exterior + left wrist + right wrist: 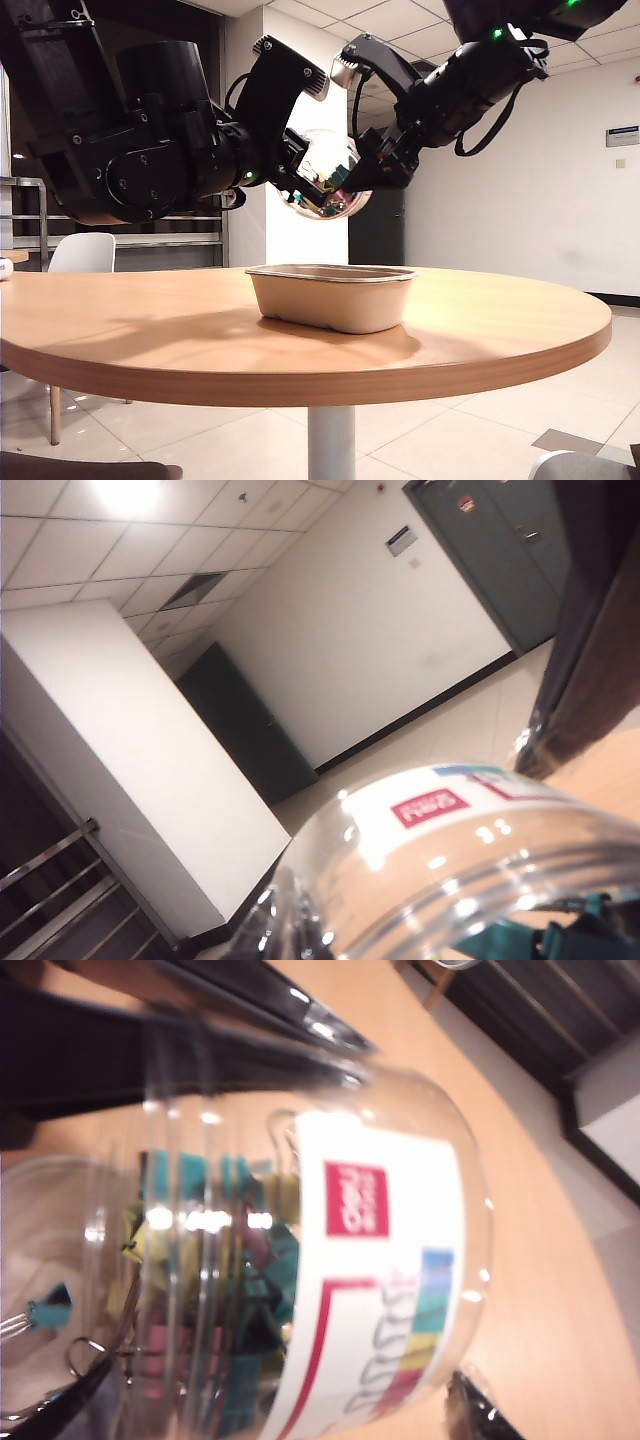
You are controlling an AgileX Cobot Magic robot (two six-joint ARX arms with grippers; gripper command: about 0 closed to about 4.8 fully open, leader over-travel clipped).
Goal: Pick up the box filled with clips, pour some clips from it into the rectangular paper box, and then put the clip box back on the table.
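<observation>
we see a round wood-grain desk (480, 330) on a white pedestal in a white-walled room with ceiling tiles. the beige paper pulp tray (330, 297) sits mid-desk. above it, left gripper (300, 190) jaws pinch the clear round plastic jar (325, 180) of coloured clips (240, 1290); right gripper (385, 165) jaws stand spread around the jar.

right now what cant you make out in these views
- Inside of the paper tray: the exterior view sees it side-on, so its wall hides whether any clips have landed.
- Clip count: in the right wrist view the clips blur behind the jar's label.
- Left claw's grip: in the left wrist view the jar fills the lower edge and the fingers barely show.
- Right claw: in the exterior view, dark against the arm, contact with the jar unclear.
</observation>
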